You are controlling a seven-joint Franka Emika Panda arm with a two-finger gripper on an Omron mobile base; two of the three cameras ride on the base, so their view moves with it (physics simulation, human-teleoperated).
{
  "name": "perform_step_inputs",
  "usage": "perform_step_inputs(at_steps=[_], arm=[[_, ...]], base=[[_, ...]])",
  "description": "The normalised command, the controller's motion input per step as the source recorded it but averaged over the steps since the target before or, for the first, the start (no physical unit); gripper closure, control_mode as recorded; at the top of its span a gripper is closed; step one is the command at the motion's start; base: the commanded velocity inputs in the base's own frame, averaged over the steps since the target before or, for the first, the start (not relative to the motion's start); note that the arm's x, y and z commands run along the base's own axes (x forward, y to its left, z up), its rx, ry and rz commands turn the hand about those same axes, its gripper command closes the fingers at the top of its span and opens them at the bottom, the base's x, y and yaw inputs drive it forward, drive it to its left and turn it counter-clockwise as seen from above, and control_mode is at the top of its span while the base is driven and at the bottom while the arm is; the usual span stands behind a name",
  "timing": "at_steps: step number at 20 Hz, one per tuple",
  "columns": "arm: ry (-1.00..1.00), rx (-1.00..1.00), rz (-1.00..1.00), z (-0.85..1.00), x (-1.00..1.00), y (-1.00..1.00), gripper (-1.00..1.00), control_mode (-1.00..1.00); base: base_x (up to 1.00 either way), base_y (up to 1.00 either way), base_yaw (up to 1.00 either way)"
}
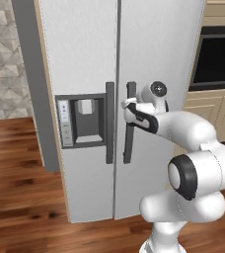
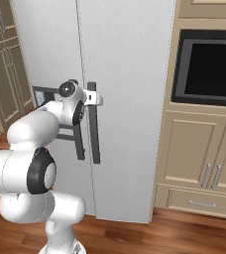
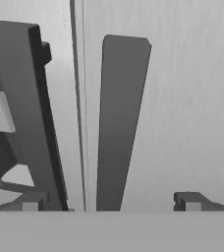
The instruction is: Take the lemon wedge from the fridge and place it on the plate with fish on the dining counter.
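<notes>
The light grey fridge [image 1: 159, 49] [image 2: 130, 74] [image 3: 192, 98] stands with both doors shut. My gripper [image 1: 129, 105] [image 2: 96, 99] [image 3: 111, 203] is open, up against the top of the right door's dark handle [image 1: 130, 133] [image 2: 94, 139] [image 3: 121, 123]. In the hand view that handle runs between my two fingertips, with a gap on either side. The left door's handle [image 1: 109, 123] [image 3: 25, 113] is just beside it, next to the dark dispenser panel [image 1: 82, 121]. The lemon wedge is hidden behind the closed doors. The plate with fish and the dining counter are out of view.
To the right of the fridge, a black wall oven [image 1: 218, 54] [image 2: 209, 69] sits in beige cabinets [image 2: 204, 163]. Tall cabinets [image 2: 1, 74] flank the fridge's other side, with a tiled wall [image 1: 6, 59] beyond. Wood floor [image 1: 20, 188] lies in front.
</notes>
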Motion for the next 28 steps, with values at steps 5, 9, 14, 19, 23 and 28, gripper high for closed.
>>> perform_step_inputs(at_steps=[5, 9, 14, 19, 23, 28], arm=[[0.0, 0.0, 0.0, 0.0, 0.48, 0.0, -1.0, -1.0], [0.0, 0.0, 0.0, -0.03, 0.53, 0.0, -1.0, -1.0], [0.0, 0.0, 0.0, -0.14, 0.46, 0.0, -1.0, -1.0], [0.0, 0.0, 0.0, -0.4, 0.22, 0.07, -1.0, -1.0], [0.0, 0.0, 0.0, -0.35, 0.31, 0.07, -1.0, -1.0], [0.0, 0.0, -0.01, -0.05, 0.31, 0.02, 1.0, -1.0]], base=[[0.0, 0.0, 0.0], [0.0, 0.0, 0.0], [0.0, 0.0, 0.0], [0.0, 0.0, 0.0], [0.0, 0.0, 0.0], [0.0, 0.0, 0.0]])
